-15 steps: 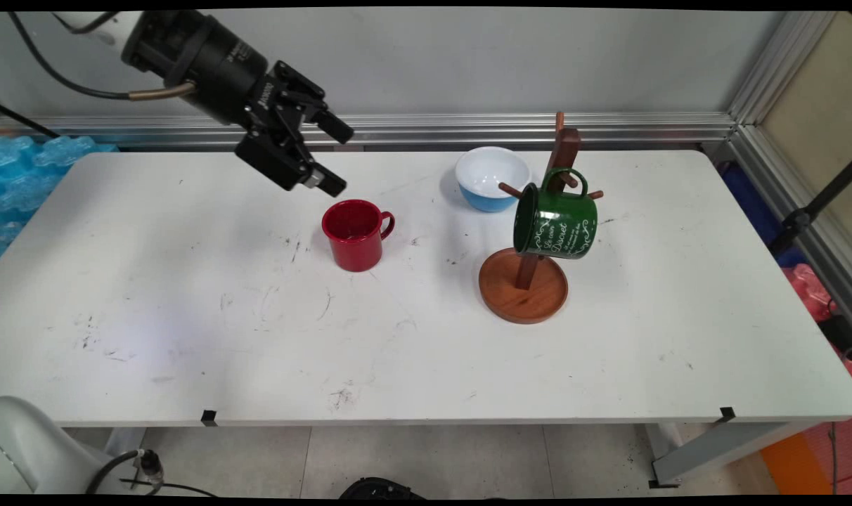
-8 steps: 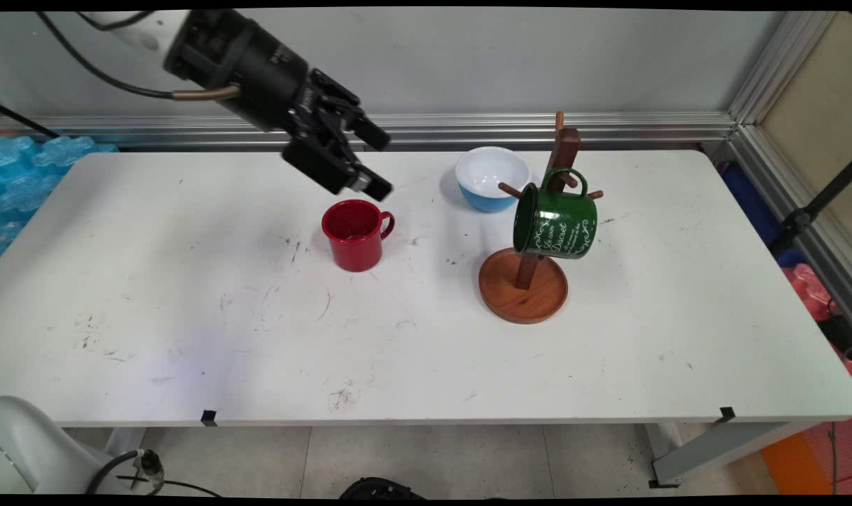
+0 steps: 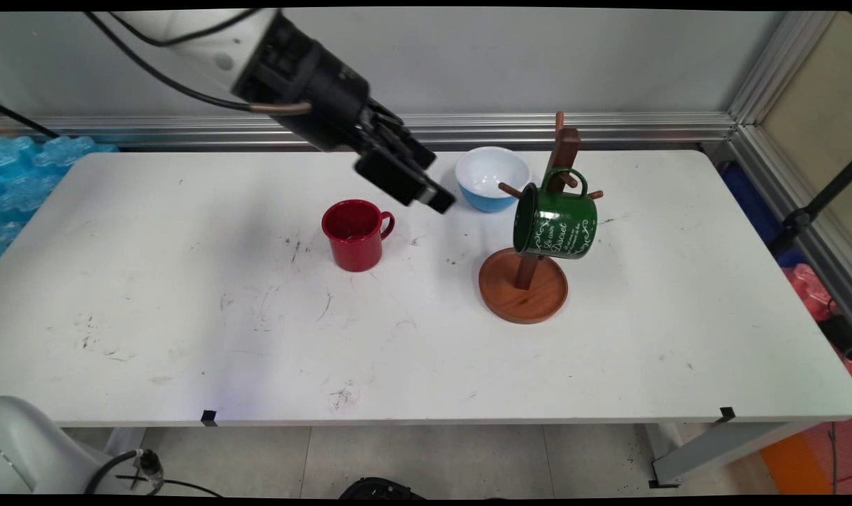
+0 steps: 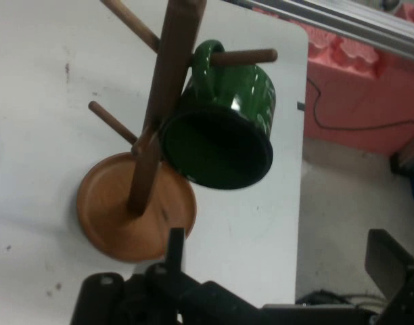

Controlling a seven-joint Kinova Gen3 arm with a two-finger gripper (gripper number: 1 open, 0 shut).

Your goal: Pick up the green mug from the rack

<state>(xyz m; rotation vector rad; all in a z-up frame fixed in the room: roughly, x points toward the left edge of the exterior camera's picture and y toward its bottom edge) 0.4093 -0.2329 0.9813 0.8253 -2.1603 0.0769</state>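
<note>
hand view has the claw [image 4: 278, 254] spread open and empty, green mug [image 4: 224, 132] hanging on the wooden rack [image 4: 136, 203] straight ahead. red mug [image 3: 354, 235] sits well left of it in the main view, blue bowl [image 3: 491, 178] nearer the rack.

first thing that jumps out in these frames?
The green mug hanging by its handle from a peg of the wooden mug tree, right of centre. Next, the black gripper in the air between the red mug and the blue-and-white bowl, its fingers apart, camera aimed at the green mug.
</note>
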